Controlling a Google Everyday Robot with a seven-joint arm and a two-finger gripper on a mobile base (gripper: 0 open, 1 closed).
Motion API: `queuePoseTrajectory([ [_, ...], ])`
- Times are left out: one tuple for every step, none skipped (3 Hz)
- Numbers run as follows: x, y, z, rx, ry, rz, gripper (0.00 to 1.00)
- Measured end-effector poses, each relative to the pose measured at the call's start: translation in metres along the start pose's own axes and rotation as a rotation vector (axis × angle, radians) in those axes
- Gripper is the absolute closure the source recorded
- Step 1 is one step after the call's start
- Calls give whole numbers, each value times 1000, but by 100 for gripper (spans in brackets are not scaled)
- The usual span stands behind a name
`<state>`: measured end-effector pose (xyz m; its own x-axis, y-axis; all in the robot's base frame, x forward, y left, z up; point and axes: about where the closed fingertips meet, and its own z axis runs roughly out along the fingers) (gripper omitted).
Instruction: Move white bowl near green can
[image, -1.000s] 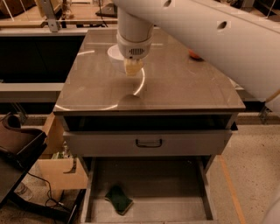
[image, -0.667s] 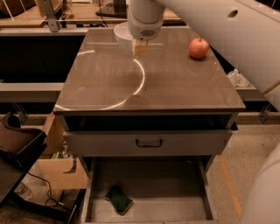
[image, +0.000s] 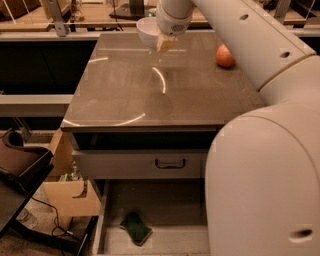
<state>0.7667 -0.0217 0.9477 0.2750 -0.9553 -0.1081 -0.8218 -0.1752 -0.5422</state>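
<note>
The white bowl (image: 145, 31) hangs from my gripper above the far part of the grey-brown table top (image: 150, 95), a little left of the middle. My gripper (image: 166, 43) points down at the bowl's right side and covers part of its rim. The green can is out of view, possibly hidden behind my arm.
A red apple (image: 225, 56) lies on the table at the far right. My large white arm (image: 260, 150) fills the right side of the view. Below the table, a closed drawer (image: 170, 163) sits above an open drawer holding a green sponge (image: 136, 228). Boxes and clutter stand at the lower left.
My gripper has moved from the middle of the table to its far edge, carrying the white bowl. The apple has come into view from behind my arm.
</note>
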Motion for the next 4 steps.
queuePoseTrajectory([
  [7,-19,-10,47,-8,20,100],
  [6,-19,-11,48,-8,20,100],
  [12,-23,-2,74,-18,57,100],
  [30,-33,15,148,-5,146,100],
])
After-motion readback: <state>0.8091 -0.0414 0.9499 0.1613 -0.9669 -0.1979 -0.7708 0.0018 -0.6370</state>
